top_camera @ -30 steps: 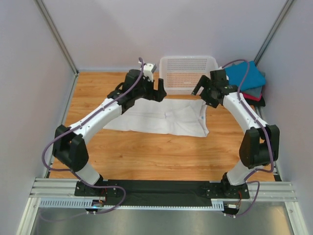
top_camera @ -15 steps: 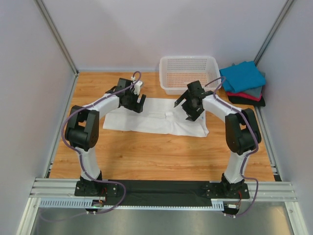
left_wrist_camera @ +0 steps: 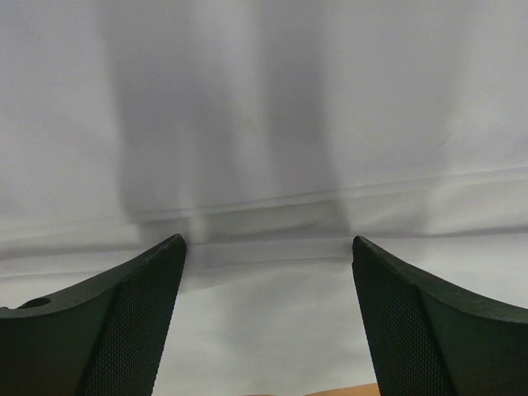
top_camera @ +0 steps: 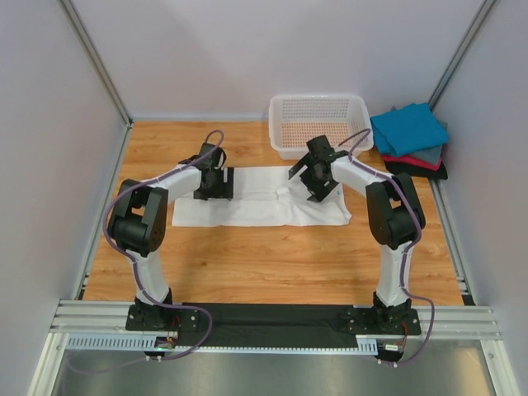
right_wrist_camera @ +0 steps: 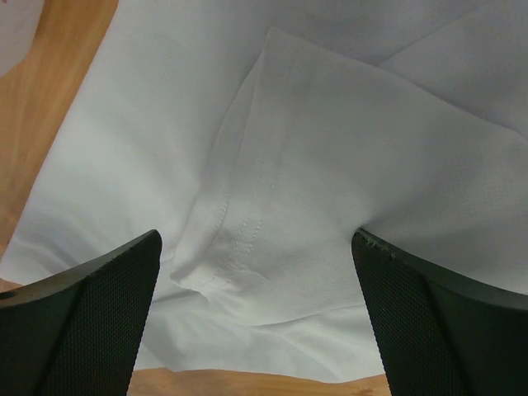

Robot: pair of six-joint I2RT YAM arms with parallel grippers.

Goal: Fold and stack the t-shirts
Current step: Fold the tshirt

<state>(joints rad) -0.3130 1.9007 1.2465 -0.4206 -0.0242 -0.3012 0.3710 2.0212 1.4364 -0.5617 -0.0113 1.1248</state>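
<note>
A white t-shirt [top_camera: 256, 208] lies folded lengthwise into a long strip on the wooden table. My left gripper [top_camera: 213, 184] is open and low over the shirt's far left part; in its wrist view the fingers [left_wrist_camera: 124, 322] straddle plain white cloth [left_wrist_camera: 264, 124] with a seam. My right gripper [top_camera: 318, 177] is open and low over the shirt's far right part; its wrist view shows a folded sleeve edge [right_wrist_camera: 272, 239] between the fingers [right_wrist_camera: 445, 322]. Folded shirts [top_camera: 410, 128], teal-blue on top of red, grey and black, are stacked at the far right.
A white plastic mesh basket [top_camera: 319, 124] stands at the back, just behind the shirt and close to my right gripper. Grey walls enclose the table on three sides. Bare wood [top_camera: 264, 264] lies between the shirt and the arm bases.
Both arms have swung in from the back and dropped onto the shirt. The left gripper moved left and nearer, the right gripper moved left off the basket's side. The shirt's left edge shifted slightly.
</note>
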